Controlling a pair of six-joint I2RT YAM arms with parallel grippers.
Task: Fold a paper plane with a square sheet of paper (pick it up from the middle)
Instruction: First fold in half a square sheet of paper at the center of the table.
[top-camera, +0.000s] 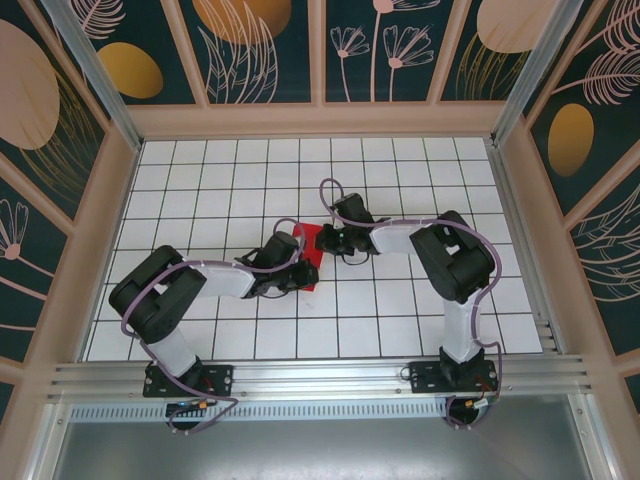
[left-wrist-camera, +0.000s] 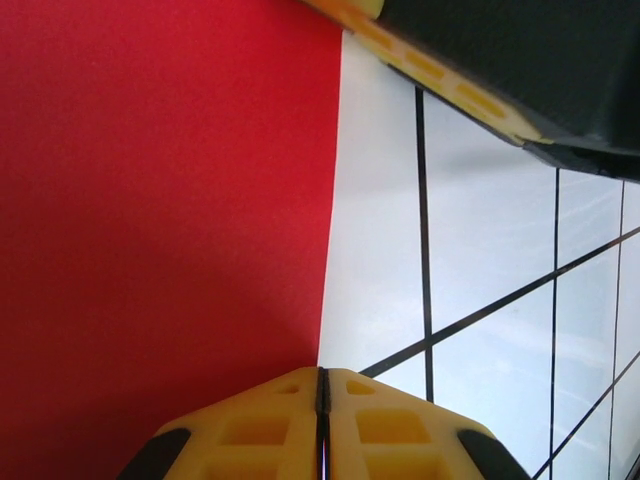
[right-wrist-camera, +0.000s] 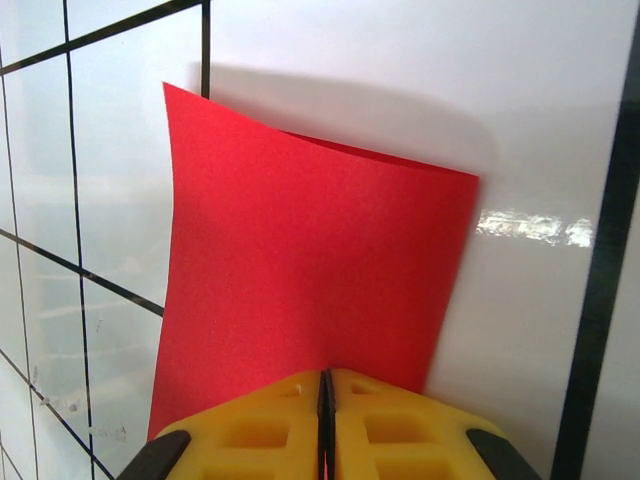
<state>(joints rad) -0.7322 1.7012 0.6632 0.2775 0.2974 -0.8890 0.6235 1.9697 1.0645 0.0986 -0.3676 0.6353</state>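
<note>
Nothing to read here, folks. No letters, labels, logos or digits on the red paper (right-wrist-camera: 310, 270), the white gridded table (top-camera: 400, 170) or the flower-patterned walls (top-camera: 260, 40) up top.

Left gripper (left-wrist-camera: 322, 385), right gripper (right-wrist-camera: 325, 385) hem the sheet (right-wrist-camera: 310, 270); outer table (top-camera: 200, 170) free.

1. The square sheet of paper (top-camera: 309, 256) is thin, plain and bright red. It lies near the middle of the table, a little toward the near edge.
2. From above, its visible part is a narrow red shape running from far to near.
3. In the right wrist view the sheet (right-wrist-camera: 300, 290) looks doubled: a second layer's edge peeks out behind its far edge. One far corner curls up and casts a shadow on the tiles.
4. In the left wrist view the sheet (left-wrist-camera: 160, 220) is smooth, with one straight edge against the white tiles.
</note>
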